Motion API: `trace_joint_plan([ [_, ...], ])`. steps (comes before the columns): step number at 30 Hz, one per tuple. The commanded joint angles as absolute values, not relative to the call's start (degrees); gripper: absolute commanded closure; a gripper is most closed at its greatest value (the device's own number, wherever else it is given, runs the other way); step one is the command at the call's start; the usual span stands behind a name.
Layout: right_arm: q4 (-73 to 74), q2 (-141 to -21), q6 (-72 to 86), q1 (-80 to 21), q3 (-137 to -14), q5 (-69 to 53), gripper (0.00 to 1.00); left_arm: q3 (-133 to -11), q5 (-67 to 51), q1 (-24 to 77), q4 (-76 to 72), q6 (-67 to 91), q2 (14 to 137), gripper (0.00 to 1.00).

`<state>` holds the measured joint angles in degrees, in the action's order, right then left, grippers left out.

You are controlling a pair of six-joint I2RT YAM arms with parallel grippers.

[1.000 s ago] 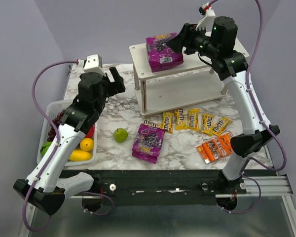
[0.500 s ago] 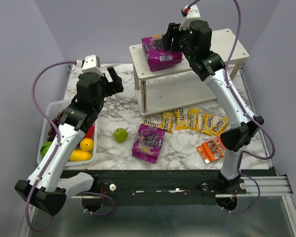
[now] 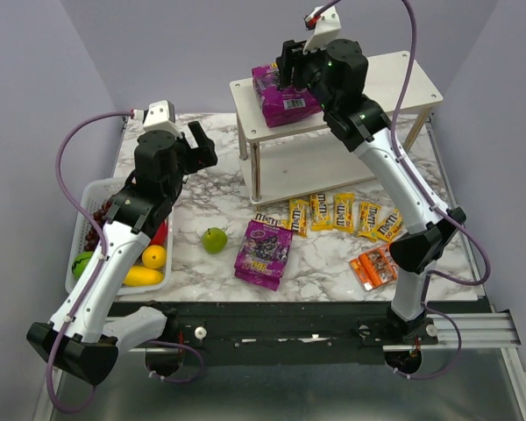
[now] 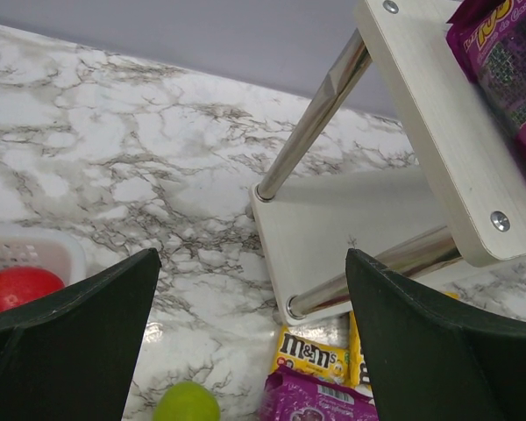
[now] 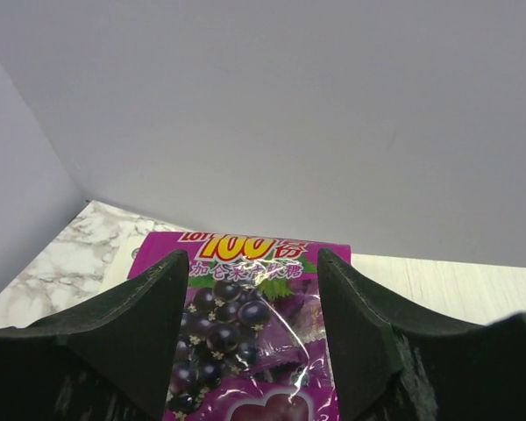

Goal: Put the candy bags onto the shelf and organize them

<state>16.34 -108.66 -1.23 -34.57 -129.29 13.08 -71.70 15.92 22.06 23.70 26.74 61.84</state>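
Note:
One purple pouch (image 3: 279, 95) lies on the top tier of the white shelf (image 3: 394, 79). My right gripper (image 3: 291, 63) is partly closed and nearly level at its edge, its fingers astride the pouch's printed face (image 5: 254, 324) in the right wrist view. The second purple pouch (image 3: 263, 253) lies on the marble table, near a row of yellow packets (image 3: 344, 211) and the orange pack (image 3: 379, 266). My left gripper (image 3: 202, 145) is open and empty, above the table left of the shelf. Its wrist view shows the lower tier (image 4: 333, 228), a yellow packet (image 4: 311, 355) and the table pouch (image 4: 316, 402).
A green fruit (image 3: 214, 239) lies on the table left of the second pouch. A white basket (image 3: 95, 189) with red, yellow and green fruit stands at the left edge. The shelf's metal legs (image 4: 320, 110) stand just ahead of my left gripper.
My right arm has swung left along the top tier. The pouch has shifted slightly left. My left arm has barely moved.

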Motion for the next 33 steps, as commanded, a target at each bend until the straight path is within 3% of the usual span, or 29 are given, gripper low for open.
trace_joint_plan([
  [1, 15.11, -110.56, -2.29, -35.16, -128.5, 13.89, 0.32, -70.49, 14.94, 21.53, 24.26, 27.68, 60.21, 0.03],
  [15, 11.78, -107.93, -0.09, -35.68, -112.15, 15.82, 0.33, -67.06, 15.47, 21.27, 24.7, 28.83, 57.22, 0.03],
  [21, 14.58, -108.45, -0.96, -35.68, -121.88, 15.12, 0.32, -67.06, 14.77, 21.27, 24.7, 28.65, 57.3, 0.03],
  [26, 21.17, -108.02, -0.18, -35.68, -134.47, 14.33, 0.2, -67.24, 13.98, 21.27, 24.79, 27.86, 57.3, 0.01],
  [27, 21.7, -107.15, 0.52, -35.68, -134.39, 14.24, 0.18, -67.24, 13.8, 21.27, 24.79, 27.69, 57.22, 0.01],
  [29, 22.67, -102.94, 2.28, -35.68, -130.98, 13.01, 0.01, -66.97, 14.24, 21.27, 24.87, 27.86, 57.04, 0.01],
  [33, 27.14, -95.03, 3.77, -35.68, -123.16, 10.02, 0.0, -66.1, 12.92, 21.27, 24.79, 27.07, 56.34, 0.01],
])
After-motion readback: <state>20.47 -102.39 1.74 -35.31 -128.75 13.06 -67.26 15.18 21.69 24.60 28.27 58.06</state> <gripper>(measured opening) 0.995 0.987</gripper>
